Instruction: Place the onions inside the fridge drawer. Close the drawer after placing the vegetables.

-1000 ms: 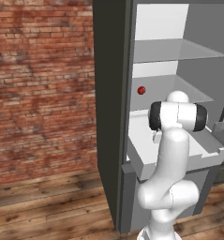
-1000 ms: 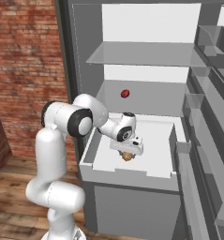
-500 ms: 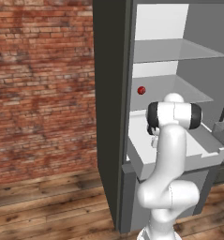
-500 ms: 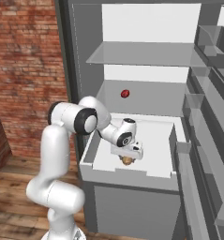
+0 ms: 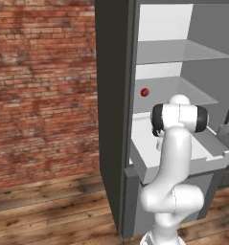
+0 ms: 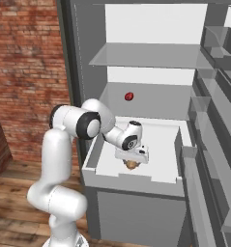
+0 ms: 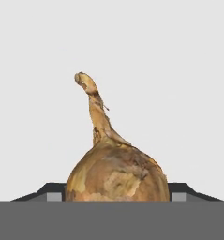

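Here, my gripper (image 6: 132,163) grips the onion (image 6: 131,165) low inside the open fridge drawer (image 6: 136,179), near its front edge, w/ white floor around.

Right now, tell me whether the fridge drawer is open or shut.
Open: the fridge drawer is pulled out from the fridge, its white inside exposed, with the claw and onion over it.

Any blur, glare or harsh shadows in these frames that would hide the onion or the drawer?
Right base view: flat, even light, no glare; the onion sits half hidden under the gripper in the fridge drawer. Left base view: sharp, but the arm blocks the drawer's middle. Hand view: onion crisp against plain white.
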Robot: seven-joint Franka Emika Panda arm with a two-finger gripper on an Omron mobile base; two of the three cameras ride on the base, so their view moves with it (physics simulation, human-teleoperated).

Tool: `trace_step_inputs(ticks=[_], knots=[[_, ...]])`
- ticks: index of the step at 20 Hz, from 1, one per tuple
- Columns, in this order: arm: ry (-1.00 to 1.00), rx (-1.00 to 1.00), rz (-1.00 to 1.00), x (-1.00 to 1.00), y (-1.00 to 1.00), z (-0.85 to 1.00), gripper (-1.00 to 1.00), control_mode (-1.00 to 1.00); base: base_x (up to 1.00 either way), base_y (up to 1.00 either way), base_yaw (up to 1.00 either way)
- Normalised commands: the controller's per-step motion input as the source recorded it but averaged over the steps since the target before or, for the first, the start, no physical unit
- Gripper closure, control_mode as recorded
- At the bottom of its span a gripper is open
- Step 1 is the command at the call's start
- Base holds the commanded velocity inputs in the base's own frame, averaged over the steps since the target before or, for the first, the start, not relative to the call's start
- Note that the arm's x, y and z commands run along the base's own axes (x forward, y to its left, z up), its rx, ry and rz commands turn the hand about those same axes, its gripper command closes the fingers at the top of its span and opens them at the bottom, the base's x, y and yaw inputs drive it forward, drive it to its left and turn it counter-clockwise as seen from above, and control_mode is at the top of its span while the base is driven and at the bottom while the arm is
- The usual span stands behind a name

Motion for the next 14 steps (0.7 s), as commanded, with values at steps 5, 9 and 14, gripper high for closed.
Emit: trace_step_inputs(ticks=[5,9,14], knots=[[0.00,0.01,0.00,-0.96,0.00,-0.11,1.00,-1.00,0.00,0.00,0.00],[0.01,0.04,0.00,-0.73,0.00,-0.04,1.00,-1.00,0.00,0.00,0.00],[0.26,0.02,0.00,0.96,-0.01,0.54,1.00,-1.00,0.00,0.00,0.00]])
